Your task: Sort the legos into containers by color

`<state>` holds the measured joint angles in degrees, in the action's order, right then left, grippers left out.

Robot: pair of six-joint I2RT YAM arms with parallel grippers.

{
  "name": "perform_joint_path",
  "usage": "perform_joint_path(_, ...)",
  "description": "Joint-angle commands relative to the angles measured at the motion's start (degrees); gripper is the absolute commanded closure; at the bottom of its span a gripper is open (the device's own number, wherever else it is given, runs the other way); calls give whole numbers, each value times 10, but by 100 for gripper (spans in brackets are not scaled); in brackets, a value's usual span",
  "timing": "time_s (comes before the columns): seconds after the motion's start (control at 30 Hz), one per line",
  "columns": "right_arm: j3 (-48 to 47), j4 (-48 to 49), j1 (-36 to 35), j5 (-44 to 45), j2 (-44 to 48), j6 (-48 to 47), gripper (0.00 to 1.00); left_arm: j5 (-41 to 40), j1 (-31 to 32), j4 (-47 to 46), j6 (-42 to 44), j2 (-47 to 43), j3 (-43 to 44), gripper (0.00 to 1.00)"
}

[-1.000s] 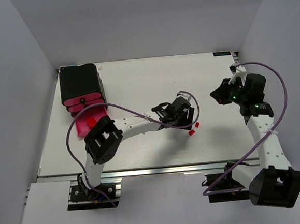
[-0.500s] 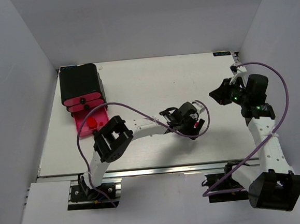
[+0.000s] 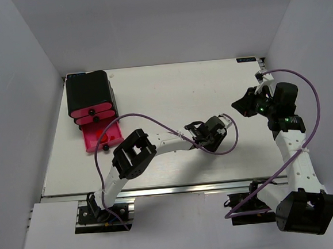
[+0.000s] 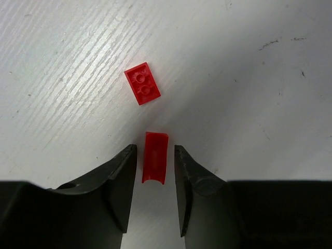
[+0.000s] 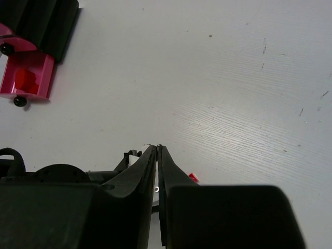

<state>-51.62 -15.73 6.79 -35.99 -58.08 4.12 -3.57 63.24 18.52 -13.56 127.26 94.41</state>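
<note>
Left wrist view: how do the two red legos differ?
The far red lego lies upside down and angled, ahead of the left hand. The near red lego shows no studs and sits lengthwise between that open hand's fingers. Both are red and rest on the table.

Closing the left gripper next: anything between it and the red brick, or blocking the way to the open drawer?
Nothing visible. The red brick lies between the left gripper's fingers; a second brick sits beyond, apart. Nothing blocks the open pink drawer.

nothing legible; a label (image 3: 245, 59) at the table (image 3: 152, 91) edge is too small.
</note>
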Motion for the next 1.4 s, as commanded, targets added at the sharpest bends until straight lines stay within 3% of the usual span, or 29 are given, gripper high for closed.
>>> perform_joint_path(0.0,-2,13,2,-12,5,-3,89,-28,9,25,0,-7,-6,55)
perform_joint_path(0.1,-2,14,3,-14,4,-3,89,-41,9,24,-1,-19,-26,67)
perform_joint_path(0.13,-2,14,3,-13,4,-3,89,-45,9,22,-3,-22,-31,73)
perform_joint_path(0.17,-1,15,2,-14,3,-3,89,-52,9,28,-4,-25,-36,86)
perform_joint_path(0.27,-1,14,2,-16,0,-7,87,-85,9,41,-22,-48,-55,99)
perform_joint_path(0.3,-2,13,3,-18,1,-10,74,-107,3,42,-40,-61,-69,100)
perform_joint_path(0.4,-1,9,3,-38,-3,-16,46,-134,-15,24,-70,-150,-156,100)
perform_joint_path(0.53,1,9,2,-49,-5,-17,44,-211,-43,24,-94,-292,-244,100)
perform_joint_path(0.67,5,9,1,-61,-12,-21,43,-295,-94,98,-121,-412,-299,100)
perform_joint_path(0.8,6,-2,-3,-76,-26,-39,34,-341,-209,161,-132,-506,-337,100)
perform_joint_path(0.9,3,-14,-8,-91,-41,-61,33,-359,-264,184,-121,-527,-353,100)
perform_joint_path(1.0,-1,-26,-19,-92,-55,-81,38,-362,-326,187,-110,-525,-359,100)
perform_joint_path(1.2,-1,-32,-40,-79,-68,-101,40,-327,-420,139,-84,-467,-361,100)
perform_joint_path(1.27,-1,-33,-43,-73,-70,-106,36,-328,-431,136,-79,-432,-351,91)
perform_joint_path(1.37,-3,-40,-53,-65,-76,-120,26,-312,-448,139,-74,-401,-326,64)
